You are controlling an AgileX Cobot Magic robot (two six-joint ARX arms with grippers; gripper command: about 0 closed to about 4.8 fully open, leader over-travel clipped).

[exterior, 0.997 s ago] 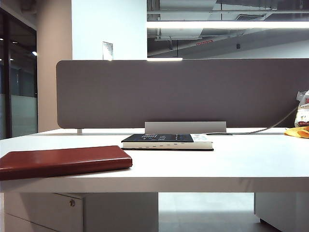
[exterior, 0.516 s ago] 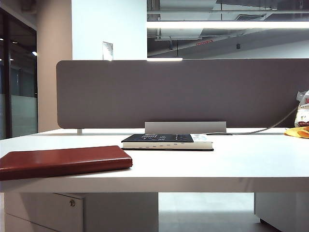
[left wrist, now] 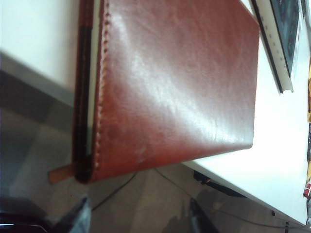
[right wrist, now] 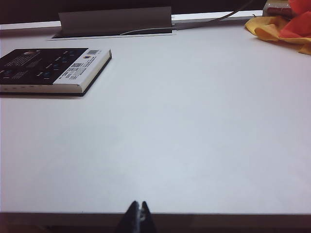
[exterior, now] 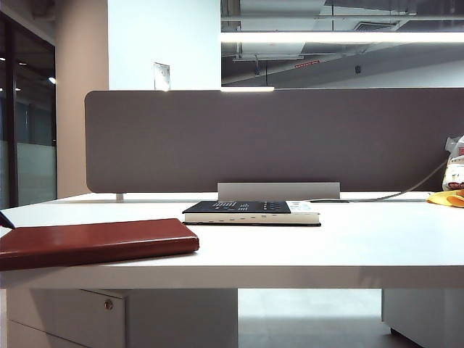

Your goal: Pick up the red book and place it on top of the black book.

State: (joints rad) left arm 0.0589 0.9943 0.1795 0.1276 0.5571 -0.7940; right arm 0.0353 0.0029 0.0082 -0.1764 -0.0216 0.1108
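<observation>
Exterior view: we see the red book point(exterior: 98, 242) lying flat at the near left edge of the white surface point(exterior: 348, 246); the black book point(exterior: 251, 212) lies flat further back near the middle, well apart from it, in front of the grey partition point(exterior: 275, 138).
Left end effector: we make out only a dark tip point(exterior: 6, 220) at the left border of the exterior view, just above the red book's far left end; in the left wrist view two blurred dark fingers point(left wrist: 77, 218) stand apart below the red book point(left wrist: 175, 82), with nothing between them; they touch no book that we can see.
Right end effector: we find its tips point(right wrist: 139, 213) pressed together at the near edge of the surface point(right wrist: 194, 131), holding nothing; the black book point(right wrist: 51, 70) lies well ahead of it.
Other things: yellow and orange cloth point(right wrist: 282, 26) at the far right corner.
</observation>
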